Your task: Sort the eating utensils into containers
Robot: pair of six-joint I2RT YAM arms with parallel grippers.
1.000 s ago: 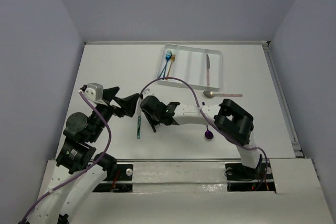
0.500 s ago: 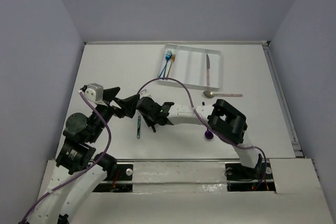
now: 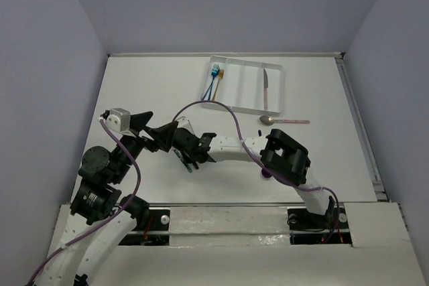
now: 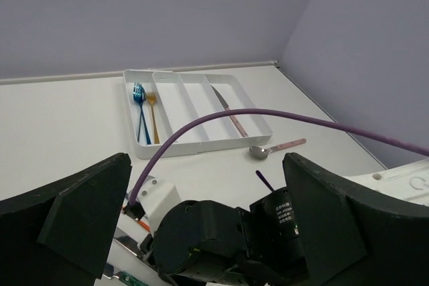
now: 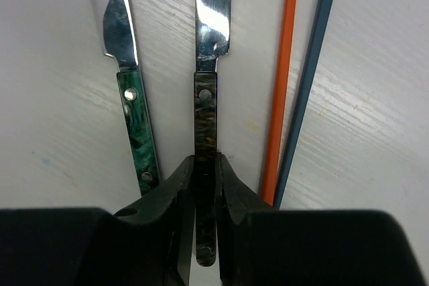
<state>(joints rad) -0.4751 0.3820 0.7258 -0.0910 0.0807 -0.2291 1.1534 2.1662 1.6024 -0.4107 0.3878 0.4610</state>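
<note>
On table [image 3: 147,92], right fingers [image 5: 179,195] pinching dark-handled knife [image 5: 206,115]

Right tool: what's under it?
Right tool straddles a dark-handled knife; green-handled knife and two chopsticks lie alongside. Anything beneath its body is covered.

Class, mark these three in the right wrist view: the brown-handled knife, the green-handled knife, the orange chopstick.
brown-handled knife [image 5: 205,108]: right wrist view, mid-handle.
green-handled knife [image 5: 137,122]: right wrist view, mid-handle.
orange chopstick [image 5: 283,65]: right wrist view, mid-shaft.
</note>
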